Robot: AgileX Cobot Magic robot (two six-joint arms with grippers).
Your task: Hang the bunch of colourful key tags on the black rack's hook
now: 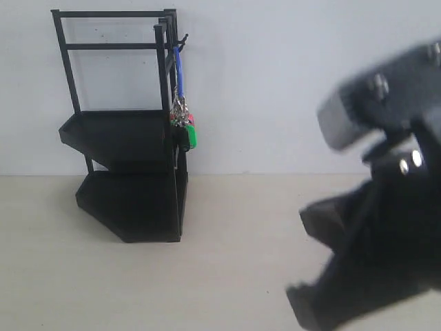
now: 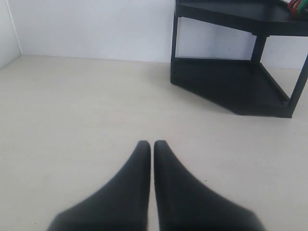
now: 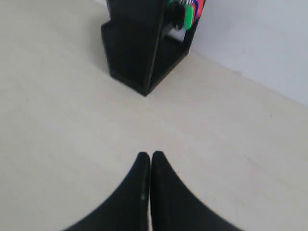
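Note:
The colourful key tag bunch (image 1: 185, 127) hangs by its blue loop from the hook (image 1: 181, 40) at the top corner post of the black rack (image 1: 131, 131). Green, red and blue tags (image 3: 188, 11) also show beside the rack (image 3: 144, 53) in the right wrist view. A sliver of tags (image 2: 298, 6) peeks over the rack's tray (image 2: 236, 62) in the left wrist view. My left gripper (image 2: 152, 143) is shut and empty above the table. My right gripper (image 3: 150, 155) is shut and empty too, well away from the rack. The right arm (image 1: 386, 207) looms blurred in the exterior view; its fingertips are visible there.
A pale tabletop (image 1: 207, 276) runs to a white wall (image 1: 289, 83) behind the rack. The rack stands at the table's back left, close to the wall.

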